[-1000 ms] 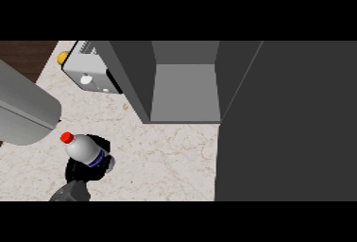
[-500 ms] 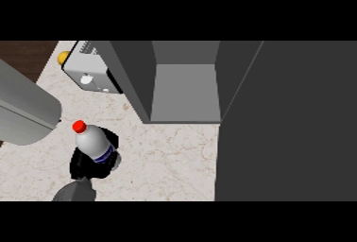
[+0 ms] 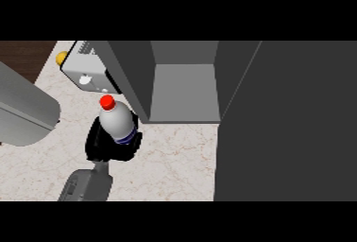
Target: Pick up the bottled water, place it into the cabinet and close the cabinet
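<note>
At 3 o'clock, from top to bottom of the scene: dark cabinet door [image 3: 293, 123], swung open, one flat unbroken face.

At 12 o'clock, just left of the door: grey cabinet [image 3: 185, 90], open toward the viewer, with a pale floor panel between its two side walls and nothing visible inside.

From 6 to 9 o'clock, under and in front of the cabinet: pale marbled tabletop [image 3: 174, 160].

At 9 o'clock, cut off by the left edge: large grey rounded body [image 3: 21, 113], identity not determinable.

At 7 o'clock, rising from the lower edge: grey forearm [image 3: 85, 184], ending in the black left hand [image 3: 105, 147].

At 11 o'clock, against the cabinet's left wall: light boxy appliance [image 3: 87, 71], type not determinable, with a small yellow item [image 3: 63, 57] at its far left corner.

Near centre-left: left hand clamped on the bottled water [image 3: 117, 122], fingers curled round its lower half and hiding the base; whether lifted or resting on the tabletop not determinable.

Bottled water outside the cabinet, just beside the front edge of its left wall, leaning slightly toward 11 o'clock; white body with a blue band above the fingers.

Atop the bottle: red cap [image 3: 106, 100], close to the appliance's near corner.
</note>
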Robot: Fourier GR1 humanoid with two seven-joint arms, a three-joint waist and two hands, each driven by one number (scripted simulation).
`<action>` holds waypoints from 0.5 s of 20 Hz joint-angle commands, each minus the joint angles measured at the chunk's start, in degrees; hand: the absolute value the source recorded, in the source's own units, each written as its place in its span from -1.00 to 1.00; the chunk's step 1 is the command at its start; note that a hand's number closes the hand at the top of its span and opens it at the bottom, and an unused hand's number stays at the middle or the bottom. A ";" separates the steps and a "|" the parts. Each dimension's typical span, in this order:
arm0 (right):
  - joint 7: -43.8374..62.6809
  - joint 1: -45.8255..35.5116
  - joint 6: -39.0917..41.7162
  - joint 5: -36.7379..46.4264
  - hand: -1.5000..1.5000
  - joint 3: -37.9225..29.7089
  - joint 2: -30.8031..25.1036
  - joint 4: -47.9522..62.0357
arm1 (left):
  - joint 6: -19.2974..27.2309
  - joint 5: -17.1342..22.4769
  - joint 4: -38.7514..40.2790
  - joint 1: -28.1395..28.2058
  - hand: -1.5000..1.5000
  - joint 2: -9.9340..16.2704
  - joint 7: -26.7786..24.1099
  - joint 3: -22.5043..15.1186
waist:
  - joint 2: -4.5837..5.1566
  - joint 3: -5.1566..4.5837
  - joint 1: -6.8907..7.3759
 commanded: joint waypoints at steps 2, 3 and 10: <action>1.87 -1.69 -0.09 -2.82 -1.00 -3.21 -1.73 -1.36 | 10.46 -0.77 1.08 -7.14 1.00 -0.07 0.52 -6.29 | 0.14 -0.02 -0.36; -0.15 0.76 2.06 -4.21 -1.00 -3.01 -2.69 -1.11 | 11.48 -2.19 -1.12 -6.39 1.00 -0.07 2.63 -6.40 | 0.07 0.00 -0.30; 3.00 -5.07 -2.93 -0.13 -1.00 0.68 1.08 0.89 | 25.40 -1.83 9.00 -21.47 1.00 -0.07 -0.84 -12.81 | 0.35 -0.03 -0.84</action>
